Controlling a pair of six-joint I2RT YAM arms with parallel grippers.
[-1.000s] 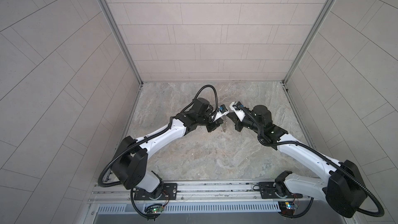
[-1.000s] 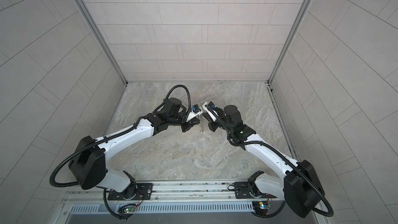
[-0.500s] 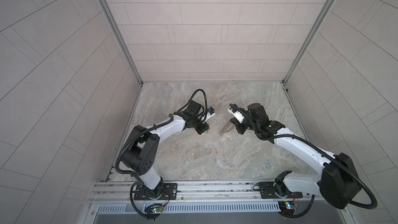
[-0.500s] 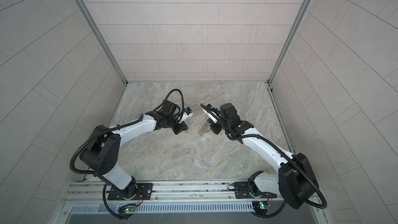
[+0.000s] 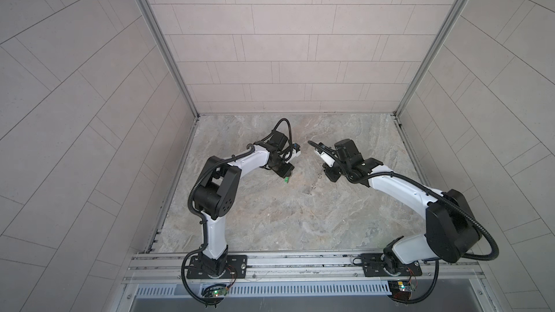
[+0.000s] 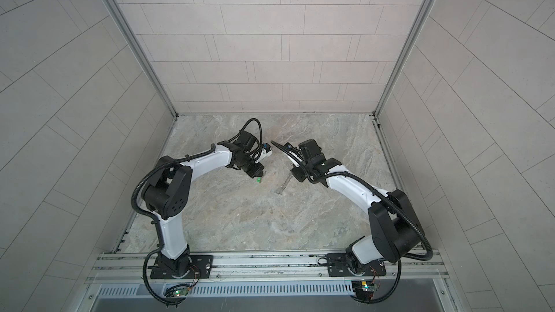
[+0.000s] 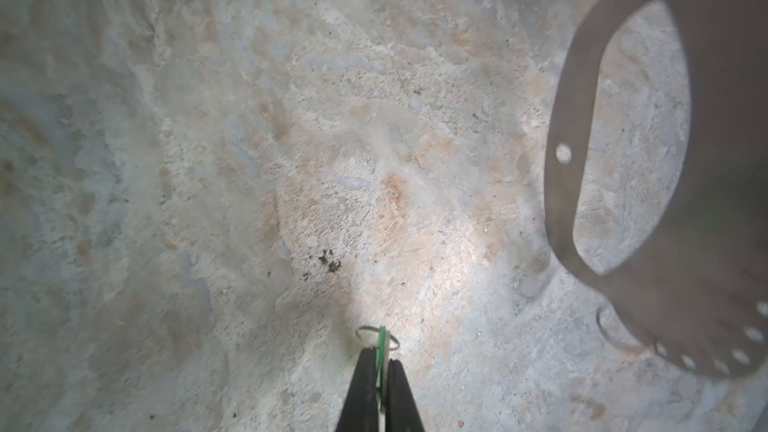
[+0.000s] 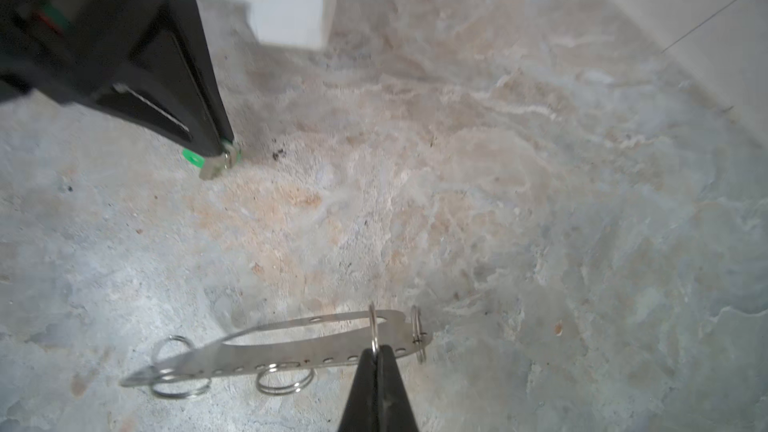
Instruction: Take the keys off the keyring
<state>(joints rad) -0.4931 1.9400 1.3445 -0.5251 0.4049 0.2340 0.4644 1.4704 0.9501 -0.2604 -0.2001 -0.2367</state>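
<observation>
Two grippers work here, and both are closed on something small. My left gripper [image 5: 287,176] is pressed tight on the key [image 5: 287,179], which has a bright green head; in the left wrist view the green piece [image 7: 381,342] stands on edge between my two black fingers [image 7: 365,384], and a thin wire ring shows just past it. In the right wrist view the same key [image 8: 193,157] sticks out from the tip of the left gripper [image 8: 224,147] with a short metal piece, very near the tabletop [image 5: 270,220], but I cannot tell if it touches. The key is apart from the keyring [image 5: 315,181], with bare stone between them in both top views. My right gripper [image 8: 377,353] is shut narrow on one wire loop [image 8: 374,326] that passes through the keyring [image 8: 316,349], a flat grey plate with a long slot and a row of small holes. The plate is tilted, its pointed end low toward the tabletop, and other loops [image 8: 284,380] hang from its edge, clear of the stone. In the left wrist view the keyring [image 7: 723,201] is blurred.
</observation>
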